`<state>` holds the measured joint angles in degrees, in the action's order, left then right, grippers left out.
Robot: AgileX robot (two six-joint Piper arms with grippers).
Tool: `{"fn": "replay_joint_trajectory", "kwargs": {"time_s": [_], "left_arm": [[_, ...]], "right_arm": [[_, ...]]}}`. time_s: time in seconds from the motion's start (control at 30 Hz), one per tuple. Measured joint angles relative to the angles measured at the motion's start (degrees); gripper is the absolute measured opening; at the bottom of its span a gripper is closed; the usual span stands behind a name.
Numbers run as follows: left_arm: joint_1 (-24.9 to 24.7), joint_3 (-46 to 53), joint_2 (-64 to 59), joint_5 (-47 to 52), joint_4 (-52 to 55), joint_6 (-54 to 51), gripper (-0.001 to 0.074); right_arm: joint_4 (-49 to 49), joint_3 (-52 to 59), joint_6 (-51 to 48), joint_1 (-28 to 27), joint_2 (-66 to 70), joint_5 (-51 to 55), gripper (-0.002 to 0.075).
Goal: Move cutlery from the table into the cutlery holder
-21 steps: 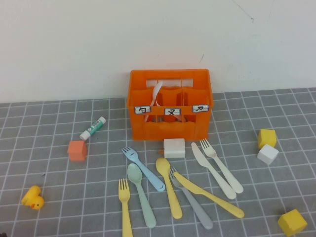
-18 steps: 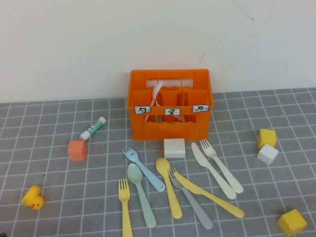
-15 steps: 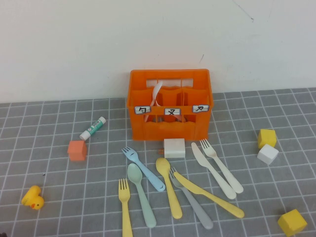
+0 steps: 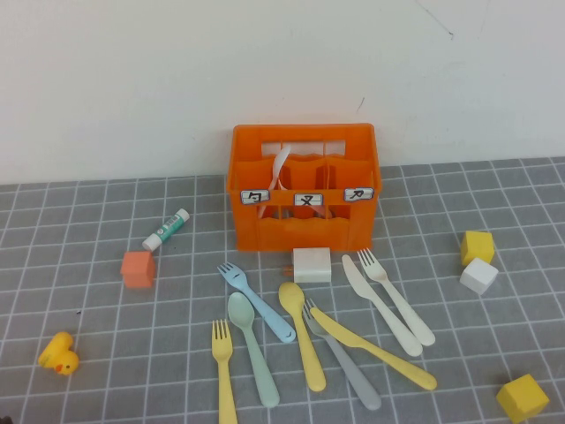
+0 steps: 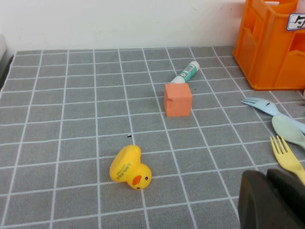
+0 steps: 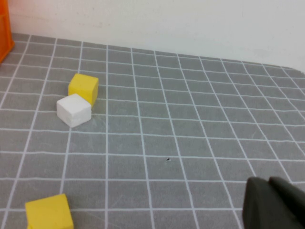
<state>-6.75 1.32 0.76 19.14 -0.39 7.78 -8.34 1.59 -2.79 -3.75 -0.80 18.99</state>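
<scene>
The orange cutlery holder (image 4: 305,221) stands at the back of the table (image 4: 106,353), with one cream-white piece (image 4: 281,166) upright in its left compartment. In front of it lie a blue fork (image 4: 256,300), a mint spoon (image 4: 252,346), a yellow fork (image 4: 223,375), a yellow spoon (image 4: 302,344), a grey fork (image 4: 346,360), a yellow knife (image 4: 375,349), a cream knife (image 4: 380,305) and a cream fork (image 4: 397,299). Neither gripper shows in the high view. My left gripper (image 5: 268,186) is shut and empty, high above the table. My right gripper (image 6: 269,190) is shut and empty over bare tiles.
A white block (image 4: 312,264) sits right in front of the holder. An orange cube (image 4: 138,268), a white-and-green tube (image 4: 167,229) and a yellow duck (image 4: 58,355) lie on the left. A yellow cube (image 4: 477,247), a white cube (image 4: 478,276) and another yellow cube (image 4: 522,397) lie on the right.
</scene>
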Motion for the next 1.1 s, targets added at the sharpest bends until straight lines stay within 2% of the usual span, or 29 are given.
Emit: {"fn": "replay_joint_trajectory", "kwargs": {"time_s": [0.73, 0.87, 1.1], "left_arm": [[0.0, 0.0, 0.0, -1.6, 0.0, -0.1, -0.0001], [0.0, 0.3, 0.0, -11.9, 0.0, -0.1, -0.0001], [0.0, 0.3, 0.0, -37.0, 0.0, -0.1, -0.0001]], "right_arm": [[0.0, 0.0, 0.0, 0.0, 0.0, -2.5, -0.0001], [0.0, 0.1, 0.0, 0.0, 0.0, -13.3, -0.0001], [-0.1, 0.1, 0.2, 0.0, 0.0, -45.1, -0.0001]]}}
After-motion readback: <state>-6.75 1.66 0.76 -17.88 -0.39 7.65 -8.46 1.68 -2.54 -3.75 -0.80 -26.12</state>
